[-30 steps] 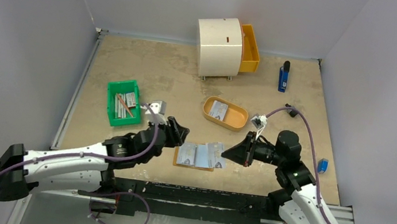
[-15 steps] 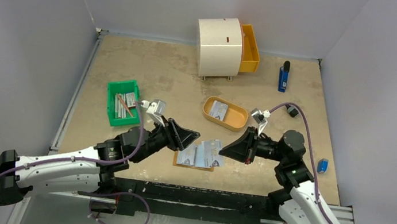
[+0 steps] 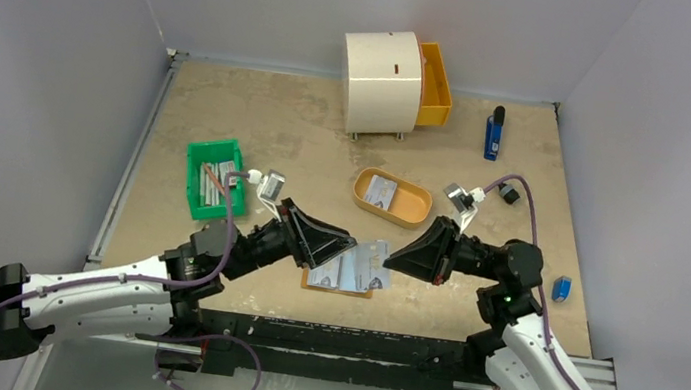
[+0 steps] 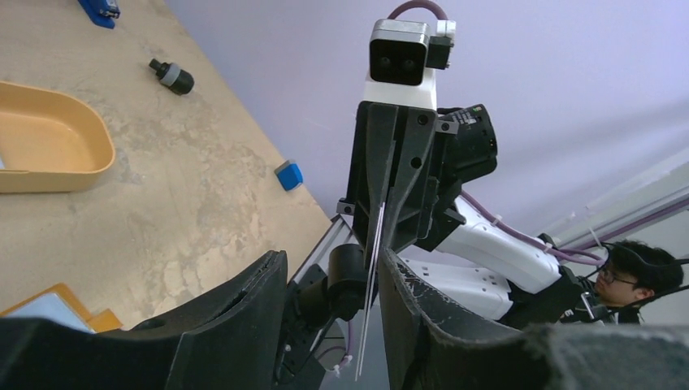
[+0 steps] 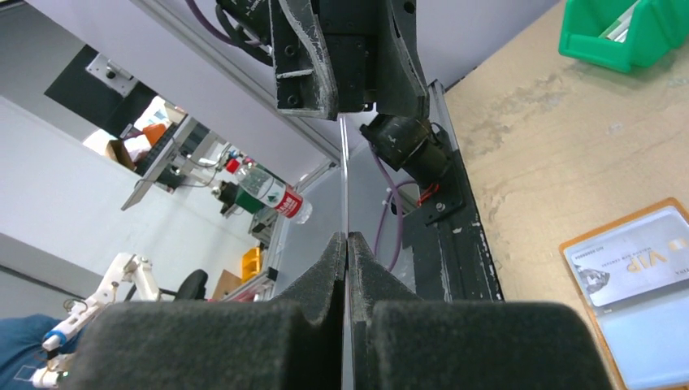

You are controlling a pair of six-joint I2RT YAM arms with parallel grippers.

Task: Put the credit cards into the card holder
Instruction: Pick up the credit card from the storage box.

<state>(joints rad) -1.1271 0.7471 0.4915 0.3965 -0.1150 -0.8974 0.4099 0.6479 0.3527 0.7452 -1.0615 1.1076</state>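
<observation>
The tan card holder point(image 3: 339, 277) lies open near the front edge with pale cards in its pockets; it also shows in the right wrist view point(image 5: 642, 280). My right gripper point(image 3: 395, 260) is shut on a thin credit card point(image 5: 345, 175), seen edge-on, held above the holder's right side. My left gripper point(image 3: 340, 246) is open and faces it. The card point(image 4: 370, 284) reaches between the left fingers point(image 4: 244, 325), close to the right one; whether it touches I cannot tell. Another card point(image 3: 380, 191) lies in the orange oval tray point(image 3: 410, 209).
A green bin point(image 3: 214, 178) of grey bars stands at the left. A white round drawer unit point(image 3: 381, 81) with an orange drawer point(image 3: 434, 86) is at the back. A blue tool point(image 3: 494, 134), a black cap point(image 3: 508, 193) and a small blue block point(image 3: 562, 287) lie on the right.
My left gripper has moved right toward the right gripper and is open around the card's edge. My right wrist has risen and tilted, keeping the card pinched.
</observation>
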